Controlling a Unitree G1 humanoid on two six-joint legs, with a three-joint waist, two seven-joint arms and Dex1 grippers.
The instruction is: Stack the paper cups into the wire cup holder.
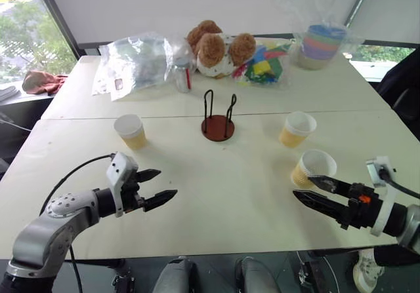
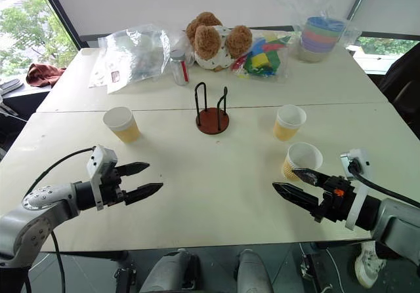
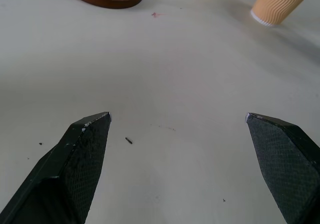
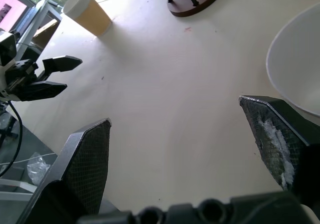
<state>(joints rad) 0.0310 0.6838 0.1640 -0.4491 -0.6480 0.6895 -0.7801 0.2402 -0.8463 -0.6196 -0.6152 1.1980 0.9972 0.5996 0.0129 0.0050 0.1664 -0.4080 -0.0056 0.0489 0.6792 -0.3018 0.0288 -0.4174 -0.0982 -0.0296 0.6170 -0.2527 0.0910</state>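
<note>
Three paper cups stand upright on the white table (image 1: 223,195): one at the left (image 1: 130,131), one at the right (image 1: 296,129), and one nearer the front right (image 1: 312,168). The wire cup holder (image 1: 218,119) stands empty at the table's middle, between the left and right cups. My left gripper (image 1: 167,183) hovers open over the front left, in front of the left cup and apart from it. My right gripper (image 1: 301,187) is open too, with its upper fingertip just beside the near right cup (image 4: 297,63). Neither gripper holds anything.
At the back of the table lie a clear plastic bag (image 1: 134,62), a small jar (image 1: 182,75), brown plush toys (image 1: 216,47), a bag of colourful pieces (image 1: 262,63) and a stack of pastel bowls (image 1: 321,44). A reddish cloth (image 1: 41,82) lies off the table's left edge.
</note>
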